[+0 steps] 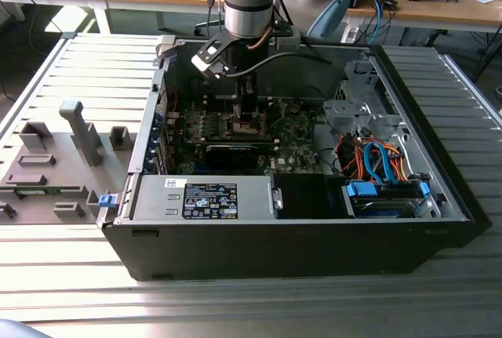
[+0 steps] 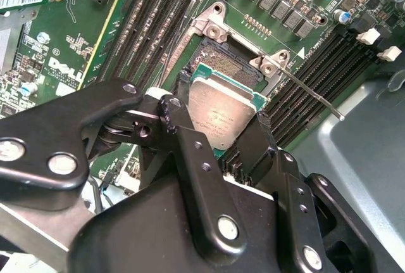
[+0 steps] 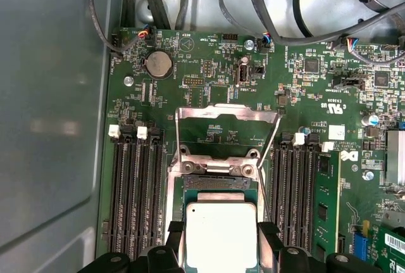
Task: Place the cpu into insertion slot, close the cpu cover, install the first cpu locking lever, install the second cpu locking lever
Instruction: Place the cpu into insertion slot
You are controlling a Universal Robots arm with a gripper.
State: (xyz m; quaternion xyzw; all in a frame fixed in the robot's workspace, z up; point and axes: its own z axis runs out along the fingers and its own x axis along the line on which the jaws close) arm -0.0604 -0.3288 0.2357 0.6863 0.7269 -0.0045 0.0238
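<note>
The gripper [image 2: 220,117] pinches the cpu [image 3: 221,235] by two opposite edges and holds it over the insertion slot [image 3: 218,183], mid-motherboard [image 3: 209,70]. The cpu cover [image 3: 228,112] stands flipped open, so the socket is clear to take it.

- Exterior view: bright, even, daylight tone. The computer case [image 1: 314,236] is dim inside, darkest beneath the arm [image 1: 249,1].
- The ribbed table [image 1: 235,299] in front of the case carries a pale sheen.
- A sunlit floor patch [image 1: 67,18] glares beyond the case, on the exterior view's left.
- Blurred bluish shape [image 1: 20,328] near the lens, well apart from the case.
- First wrist view: circuit board [image 3: 209,70] evenly lit. The chip [image 3: 221,235] top is washed almost white. The case wall [image 3: 50,127] is hazy, with a soft pale band.
- Second wrist view: mild glare on the chip. The gripper [image 2: 223,121] links are matt black with small glints on the rivets.
</note>
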